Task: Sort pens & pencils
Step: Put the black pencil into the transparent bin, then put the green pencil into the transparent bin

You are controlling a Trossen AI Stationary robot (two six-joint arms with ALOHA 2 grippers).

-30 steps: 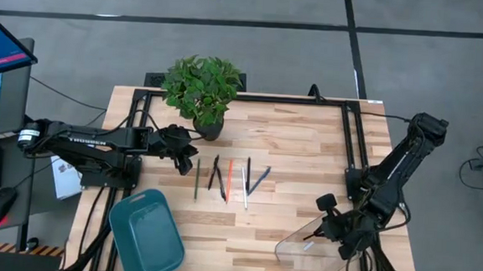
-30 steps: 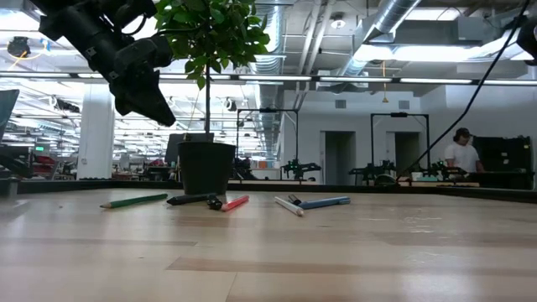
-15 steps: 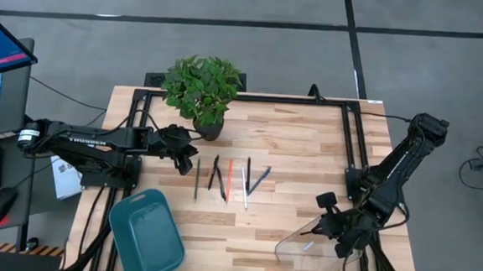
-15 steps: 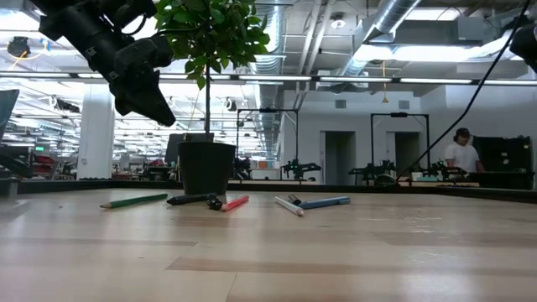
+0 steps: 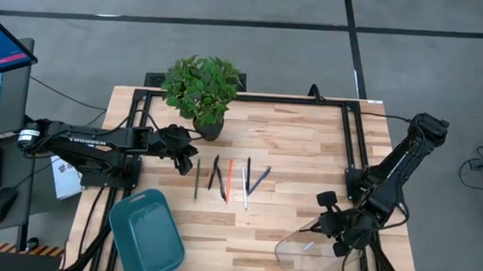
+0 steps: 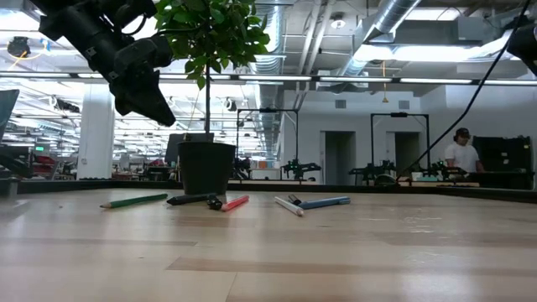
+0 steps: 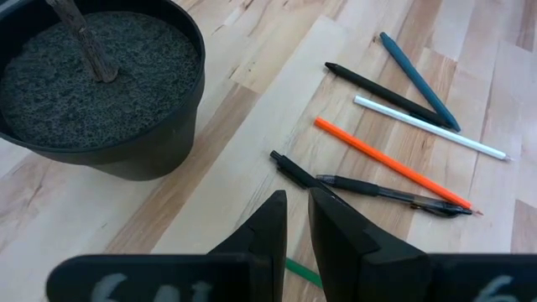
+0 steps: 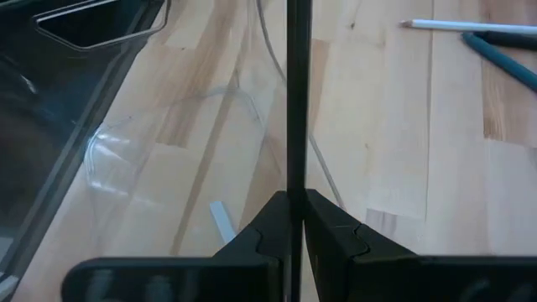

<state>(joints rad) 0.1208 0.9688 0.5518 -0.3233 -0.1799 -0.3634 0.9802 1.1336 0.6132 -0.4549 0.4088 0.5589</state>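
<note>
Seven pens and pencils lie flat side by side at the table's middle: a green pencil (image 5: pixel 196 180), black pens (image 5: pixel 217 174), an orange one (image 5: pixel 229 178), a white one (image 5: pixel 244 190), a black one (image 5: pixel 248 173) and a blue-grey one (image 5: pixel 260 180). They also show in the low view (image 6: pixel 235 202) and the left wrist view (image 7: pixel 390 164). My left gripper (image 5: pixel 190 163) (image 7: pixel 295 200) hovers slightly open above the green pencil's far end, beside the plant pot. My right gripper (image 5: pixel 316 231) (image 8: pixel 295 201) is shut on a thin black stick over a clear container (image 5: pixel 310 257). My right gripper pinches a thin black stick (image 8: pixel 295 168) between its two fingers. The stick runs straight on past the fingertips. It is lifted clear above the clear container's rim (image 8: pixel 101 143). Which end of the stick the fingers hold stays hidden by the fingers.
A potted plant (image 5: pixel 201 87) stands at the far side, its black pot (image 7: pixel 92 84) close to my left gripper. A teal tray (image 5: pixel 145 235) sits at the near left corner. A small white piece (image 8: pixel 221 223) lies in the clear container. A person (image 6: pixel 460 155) stands far behind the table.
</note>
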